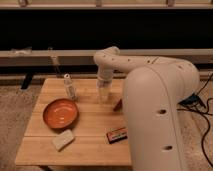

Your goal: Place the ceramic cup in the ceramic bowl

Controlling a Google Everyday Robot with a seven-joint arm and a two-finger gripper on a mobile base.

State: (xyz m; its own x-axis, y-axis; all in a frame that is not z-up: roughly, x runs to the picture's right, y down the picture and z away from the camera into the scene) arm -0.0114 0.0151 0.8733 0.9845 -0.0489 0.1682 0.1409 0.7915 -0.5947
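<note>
The white ceramic cup (103,96) stands on the wooden table (90,145), right of the middle and toward the back. The orange-red ceramic bowl (60,113) sits on the table's left side, a good hand's width left of the cup, and nothing is in it. My gripper (103,88) points straight down right over the cup, at its rim. The white arm reaches in from the right and hides the table's right part.
A slim clear shaker (69,86) stands behind the bowl. A pale sponge-like block (63,139) lies at the front left. A small dark red-labelled box (117,134) lies at the front. A dark red object (118,104) lies just right of the cup.
</note>
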